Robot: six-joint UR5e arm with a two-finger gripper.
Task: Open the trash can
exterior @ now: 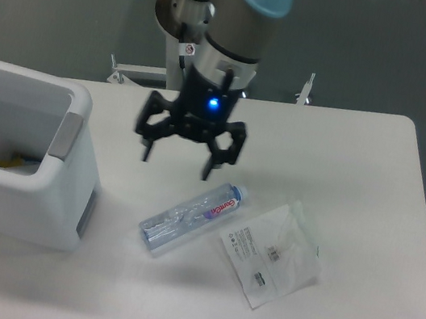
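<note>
Trash can first: the large white boxy plastic trash can [27, 194] with rounded corners sits at the left edge of the white table [345, 149], partly cut off by the frame. From my seat its top looks open, since I can see down into the hollow interior, where something yellow [12, 163] lies near the bottom. The grey rectangular push tab [66, 136] sits on the right rim, tilted inward. I can't make out where the lid itself has gone; it may be folded down out of sight, so I hedge on that.

Moving right, the black two-finger gripper [176, 160] hangs above the table, apart from the bin and from everything else. Its jaws are spread wide and hold nothing, and a blue light glows on its body. Below and to the right of it lies a clear plastic water bottle [191, 216] on its side, cap end pointing up and right. Just beside that, further right, is a flat transparent plastic bag [271, 251] with a printed label.

My judgement is that the opening step is effectively done, as the bin's mouth is exposed and the gripper is clear of it. If anything remains, I would only confirm the lid is fully open before leaving the arm clear of the bin.
</note>
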